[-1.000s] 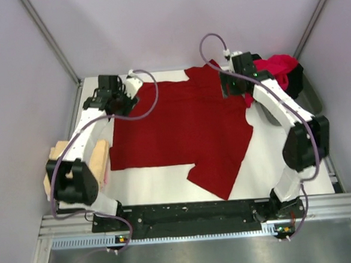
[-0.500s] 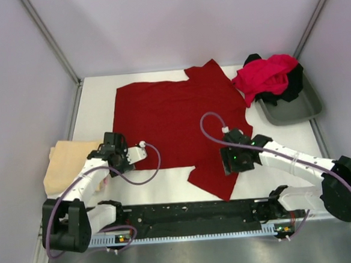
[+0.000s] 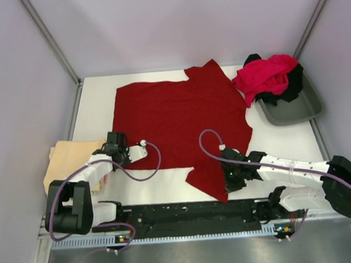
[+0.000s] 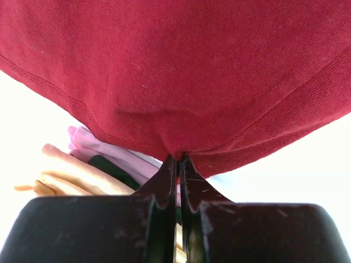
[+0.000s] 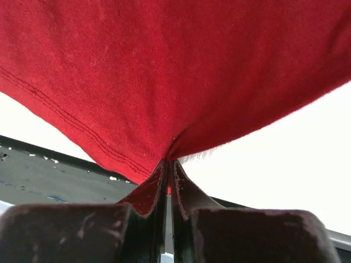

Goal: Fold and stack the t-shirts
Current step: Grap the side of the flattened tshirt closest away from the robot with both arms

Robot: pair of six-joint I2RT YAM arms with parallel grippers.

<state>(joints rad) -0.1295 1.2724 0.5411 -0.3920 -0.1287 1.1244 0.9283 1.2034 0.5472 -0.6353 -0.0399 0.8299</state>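
**While both claws pinch its near edge, the maroon shirt lies ready for a fold**

Seen from above, the dark maroon shirt (image 3: 180,116) lies spread flat in the middle of the white surface (image 3: 95,107). The left claw (image 3: 122,154) sits at its near-left corner, and the right claw (image 3: 230,179) at the near-right flap, probably a sleeve. Gripping two near points likely serves to lift that edge evenly and carry it over. The beige shirt (image 3: 69,160) lies at the left edge, just beside the left arm. At the far right, the bright red shirt (image 3: 267,77) and the black shirt (image 3: 296,90) are heaped on the grey-green tray (image 3: 297,111), right beside the maroon shirt's edge.

In the left wrist view, the left claw (image 4: 176,160) is closed on the stitched hem of the maroon shirt (image 4: 181,71), which is raised slightly. Beige and pink cloth layers (image 4: 71,170) lie close behind and could snag.

In the right wrist view, the right claw (image 5: 169,163) is clamped on the maroon shirt's (image 5: 181,66) edge, above the dark base rail (image 5: 49,170).
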